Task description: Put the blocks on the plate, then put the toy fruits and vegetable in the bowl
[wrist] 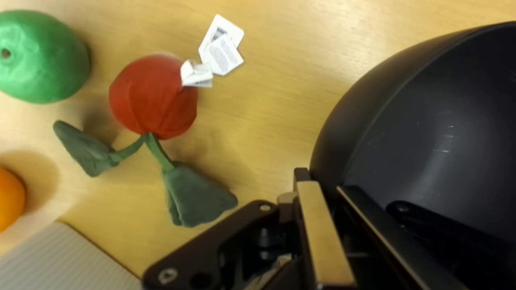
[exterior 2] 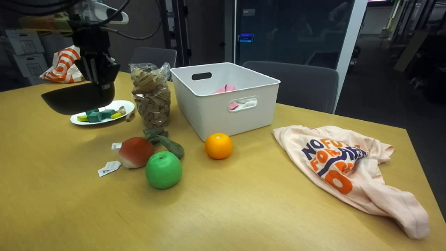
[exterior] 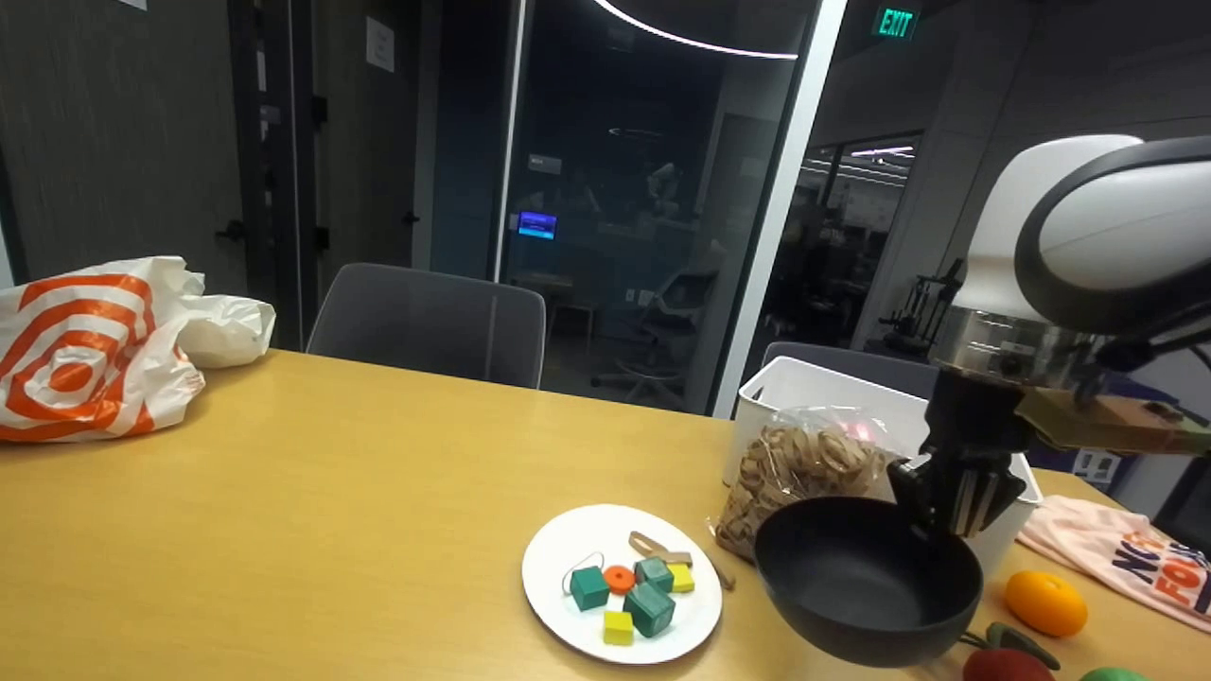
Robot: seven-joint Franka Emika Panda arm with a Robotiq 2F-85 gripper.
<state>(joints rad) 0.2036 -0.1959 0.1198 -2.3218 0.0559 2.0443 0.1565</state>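
My gripper [exterior: 967, 523] is shut on the rim of the black bowl [exterior: 866, 577]; one finger is inside, one outside, also in the wrist view [wrist: 324, 183]. The bowl hangs tilted above the table, visible in an exterior view [exterior 2: 78, 99]. The white plate [exterior: 549, 586] holds several teal blocks [exterior: 589, 588], yellow blocks [exterior: 618, 628], an orange ring [exterior: 620, 579] and a tan strip. A red toy vegetable with green leaves [exterior 2: 136, 152], a green toy apple [exterior 2: 163, 169] and a toy orange [exterior 2: 218, 145] lie on the table beside the bowl, also in the wrist view.
A white bin [exterior 2: 237, 116] holding pink cloth stands behind the fruits. A clear bag of tan bands [exterior 2: 151, 97] stands between bin and plate. A pink cloth [exterior 2: 334, 167] lies near the table edge. A white and orange bag [exterior: 95, 350] lies at the far end.
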